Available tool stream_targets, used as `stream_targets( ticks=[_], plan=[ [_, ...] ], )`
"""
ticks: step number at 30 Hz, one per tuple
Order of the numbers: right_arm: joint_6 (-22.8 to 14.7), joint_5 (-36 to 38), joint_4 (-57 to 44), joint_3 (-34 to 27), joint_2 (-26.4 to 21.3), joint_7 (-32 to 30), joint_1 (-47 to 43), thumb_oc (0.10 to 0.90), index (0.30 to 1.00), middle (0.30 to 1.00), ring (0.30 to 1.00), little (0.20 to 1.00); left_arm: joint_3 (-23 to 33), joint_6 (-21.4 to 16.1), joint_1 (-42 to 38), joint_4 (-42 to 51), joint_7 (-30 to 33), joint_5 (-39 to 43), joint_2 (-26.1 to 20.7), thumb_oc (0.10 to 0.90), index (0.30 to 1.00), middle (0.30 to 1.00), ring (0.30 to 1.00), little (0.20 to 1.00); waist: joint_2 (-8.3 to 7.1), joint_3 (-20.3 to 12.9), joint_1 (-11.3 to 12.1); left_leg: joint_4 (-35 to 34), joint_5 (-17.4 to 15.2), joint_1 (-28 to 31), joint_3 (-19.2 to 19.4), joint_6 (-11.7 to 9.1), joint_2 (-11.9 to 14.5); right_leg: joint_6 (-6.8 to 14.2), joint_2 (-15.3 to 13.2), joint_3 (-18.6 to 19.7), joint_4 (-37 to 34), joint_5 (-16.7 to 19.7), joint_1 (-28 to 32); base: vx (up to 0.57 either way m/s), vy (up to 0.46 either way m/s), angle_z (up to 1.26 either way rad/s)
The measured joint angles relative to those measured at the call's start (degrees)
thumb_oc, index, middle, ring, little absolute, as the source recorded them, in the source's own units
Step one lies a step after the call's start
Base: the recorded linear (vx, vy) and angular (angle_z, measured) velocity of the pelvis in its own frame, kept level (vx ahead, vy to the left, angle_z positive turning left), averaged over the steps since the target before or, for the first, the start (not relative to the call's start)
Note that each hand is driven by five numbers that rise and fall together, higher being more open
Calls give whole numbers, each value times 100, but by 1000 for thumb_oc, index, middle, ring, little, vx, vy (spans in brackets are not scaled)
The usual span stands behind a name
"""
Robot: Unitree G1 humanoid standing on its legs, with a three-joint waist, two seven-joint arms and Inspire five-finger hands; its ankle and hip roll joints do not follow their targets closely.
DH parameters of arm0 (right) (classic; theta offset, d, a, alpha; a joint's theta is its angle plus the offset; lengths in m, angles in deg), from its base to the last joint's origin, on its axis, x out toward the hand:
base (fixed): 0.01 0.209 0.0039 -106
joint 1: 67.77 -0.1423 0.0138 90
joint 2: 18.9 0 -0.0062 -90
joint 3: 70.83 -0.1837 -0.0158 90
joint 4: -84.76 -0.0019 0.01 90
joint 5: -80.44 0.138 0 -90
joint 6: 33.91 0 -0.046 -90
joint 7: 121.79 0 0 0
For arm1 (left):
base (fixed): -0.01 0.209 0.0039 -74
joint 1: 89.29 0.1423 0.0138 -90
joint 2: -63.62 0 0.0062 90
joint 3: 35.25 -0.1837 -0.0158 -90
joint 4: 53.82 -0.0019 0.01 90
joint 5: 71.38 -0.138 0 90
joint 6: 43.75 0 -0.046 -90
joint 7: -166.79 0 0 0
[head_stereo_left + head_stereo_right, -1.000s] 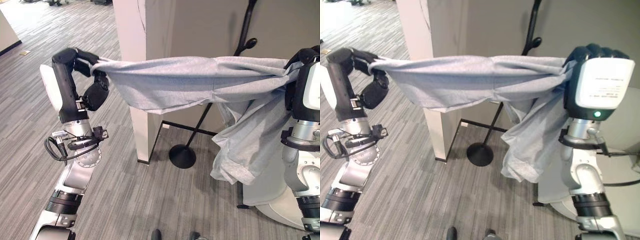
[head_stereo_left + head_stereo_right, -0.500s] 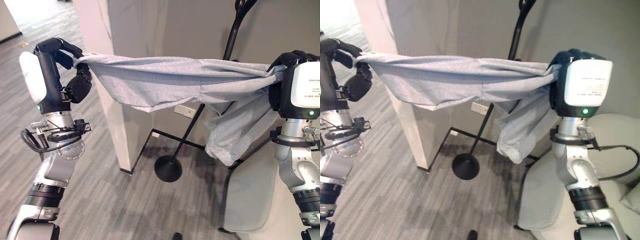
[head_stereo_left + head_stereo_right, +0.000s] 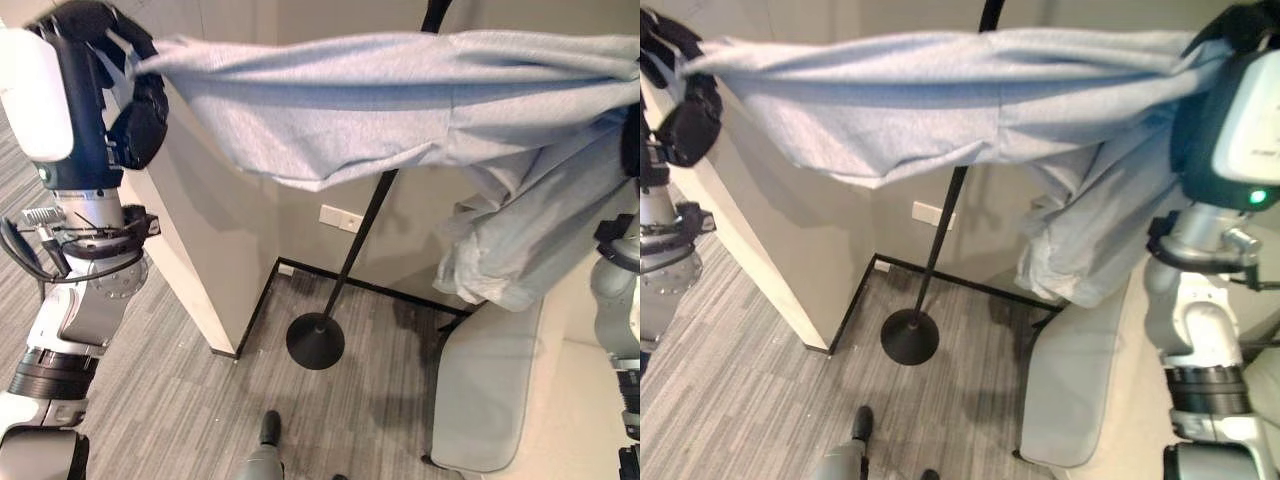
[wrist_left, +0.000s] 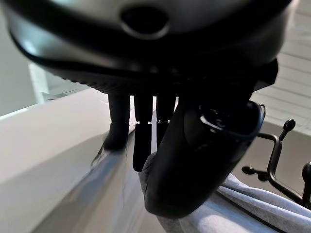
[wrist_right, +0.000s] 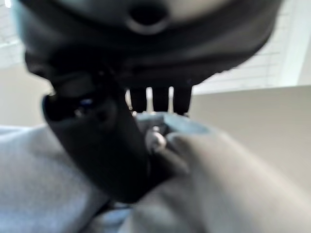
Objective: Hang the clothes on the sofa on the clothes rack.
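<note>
You hold the light blue-grey cotton garment (image 3: pixel 400 110) stretched level between left hand (image 3: pixel 130 110) and right hand (image 3: pixel 1240 25), fingers clamped on each end, in front of the black pole rack (image 3: pixel 360 250), its hooks above.

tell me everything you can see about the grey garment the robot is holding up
The light grey garment looks like soft knit cloth, plain with no visible pattern. It is stretched almost level between the two raised hands: the left hand grips one bunched end, the right hand the other. The middle sags a little in a broad fold. Near the right hand a long part hangs down in loose folds above the pale sofa. The black clothes rack pole stands behind it; whether they touch cannot be told.
</note>
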Motion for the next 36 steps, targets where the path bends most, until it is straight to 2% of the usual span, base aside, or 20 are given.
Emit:
stream_targets(
  ticks=[3, 5, 10, 12, 16, 22, 24, 25, 26, 29, 30, 31, 32, 33, 34, 35, 36],
  plan=[
    [-17, 126, 744, 487, -209, 13, -423, 400, 300, 300, 300, 300, -495, -47, -451, -302, 209, -225, -465, 400, 300, 300, 300, 300, 50, -44, 117, -289, 96, 202, 31, 112, -122, 76, -126, -8, 2, -49, 79, 55, 75, 7],
    [-118, 309, 1301, 1029, -451, 89, -792, 400, 300, 300, 300, 300, -830, -134, -661, -636, 446, -370, -615, 400, 300, 300, 300, 300, 109, -78, 223, -299, 104, 203, 43, 126, -153, 100, -161, -8, 4, -60, 78, 41, 56, 3],
    [-424, 607, 1876, 1875, -550, 287, -1358, 400, 300, 300, 300, 300, -1152, -166, -861, -1032, 647, -405, -668, 400, 300, 300, 300, 300, 216, -139, 308, -331, 126, 201, 24, 132, -117, 113, -116, -8, 4, -76, 69, 26, 33, 2],
    [-544, 740, 2005, 2181, -761, 383, -1490, 400, 300, 300, 300, 300, -1248, -170, -919, -1192, 659, -402, -704, 400, 300, 300, 300, 300, 270, -171, 306, -376, 143, 202, 19, 110, -83, 109, -85, -10, 4, -74, 53, 16, 15, 0],
    [-743, 1161, 2845, 3019, -907, 534, -2328, 400, 300, 300, 300, 300, -1873, -206, -1490, -1801, 680, -278, -878, 400, 300, 300, 300, 300, 370, -239, 313, -394, 143, 165, 31, 103, 15, 46, 22, -23, 4, -44, 17, 29, 30, 4],
    [-898, 1380, 2972, 3140, -907, 647, -2486, 400, 300, 300, 300, 300, -1950, -223, -1549, -1884, 607, -170, -933, 400, 300, 300, 300, 300, 398, -366, 306, -447, 169, 31, 25, 68, 78, -9, 84, -17, 5, 3, -145, 3, 3, -1],
    [-908, 1401, 2617, 2972, -904, 718, -2252, 400, 300, 300, 300, 300, -1461, -298, -1069, -1721, 553, -156, -844, 400, 300, 300, 300, 300, 421, -407, 248, -448, 203, 26, 15, 24, 77, -4, 83, -4, 6, 0, -160, 25, 11, -7],
    [-918, 1390, 2006, 2326, -877, 751, -1453, 400, 300, 300, 300, 300, -670, -404, -351, -1339, 447, -125, -318, 400, 300, 300, 300, 300, 427, -521, 272, -449, 213, 15, 12, 12, 59, 27, 66, 3, 5, -25, -175, 30, 8, -12],
    [-927, 1387, 1630, 2040, -873, 724, -974, 400, 300, 300, 300, 300, -111, -499, 252, -1030, 457, -44, 109, 400, 300, 300, 300, 300, 444, -570, 242, -449, 230, 37, 17, 47, 45, 24, 45, 12, 4, -42, -169, 30, 9, -11],
    [-932, 1288, 791, 1490, -871, 756, 120, 400, 300, 300, 300, 300, 590, -612, 1498, -701, 382, 161, 787, 400, 300, 300, 300, 300, 407, -564, 139, -449, 259, 82, 9, 103, 64, 55, 64, 7, 5, -69, -135, 28, 3, -5],
    [-935, 1142, 620, 1431, -871, 734, 311, 400, 300, 300, 300, 300, 656, -654, 1787, -688, 385, 180, 1189, 400, 300, 300, 300, 300, 421, -573, 123, -449, 267, 102, 8, 120, 65, 62, 59, 11, 4, -76, -122, 11, 0, -4],
    [-936, 1071, 629, 1434, -870, 752, 332, 400, 300, 300, 300, 300, 519, -653, 1867, -763, 352, 181, 1302, 400, 300, 300, 300, 300, 410, -566, 120, -449, 276, 113, 3, 128, 82, 62, 75, 10, 5, -76, -111, 0, 0, 0],
    [-922, 940, 625, 1358, -867, 753, 371, 400, 300, 300, 300, 300, 443, -651, 2122, -927, 142, 366, 1969, 400, 300, 300, 300, 300, 302, -504, 128, -450, 279, 115, -20, 121, 142, 62, 135, -7, 4, -76, -104, 0, 0, 0],
    [-923, 878, 547, 1350, -865, 756, 374, 400, 300, 300, 300, 300, 422, -616, 2276, -1031, 41, 405, 2217, 400, 300, 300, 300, 300, 177, -436, 125, -451, 292, 112, -37, 102, 181, 62, 176, -9, 4, -76, -106, 0, 0, 0],
    [-921, 688, 221, 1028, -649, 778, 591, 400, 300, 300, 300, 300, 440, -593, 2554, -1084, -106, 489, 2402, 400, 300, 300, 300, 300, 26, -411, 142, -454, 288, 109, -37, 98, 202, 67, 202, -12, 3, -80, -109, 19, -1, 6],
    [-921, 568, -306, 598, -202, 750, 937, 400, 300, 300, 300, 300, 462, -538, 2908, -919, -157, 797, 2789, 400, 300, 300, 300, 300, -69, -413, 143, -453, 286, 115, -72, 98, 182, 67, 191, -21, 1, -82, -91, 5, -6, 9],
    [-921, 492, -449, 553, -156, 752, 1001, 400, 300, 300, 300, 300, 460, -492, 3046, -921, -236, 858, 2861, 400, 300, 300, 300, 300, -86, -413, 145, -452, 286, 114, -88, 98, 170, 67, 184, -25, 1, -83, -85, -3, -12, 15]
  ],
)
